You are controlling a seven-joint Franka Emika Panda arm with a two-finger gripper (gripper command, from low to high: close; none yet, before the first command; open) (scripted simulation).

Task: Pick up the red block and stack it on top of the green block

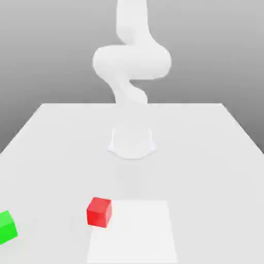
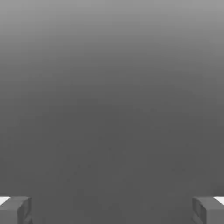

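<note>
- On the table (image 1: pixel 206 170), the red block (image 1: pixel 99 212) lies well below the raised arm (image 1: pixel 132 62).
- Fingers (image 2: pixel 112 211) stand apart, empty; reaching it likely means descending.

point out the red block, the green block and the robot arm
red block (image 1: pixel 98 212): exterior view, middle of the visible cube
green block (image 1: pixel 7 229): exterior view, on its visible part at the view's left edge
robot arm (image 1: pixel 132 62): exterior view, on the wide white joint section

Pale tabletop (image 1: pixel 196 170) — brighter rectangular patch (image 1: pixel 135 237) on it — grey gradient backdrop (image 1: pixel 206 51) behind.
</note>
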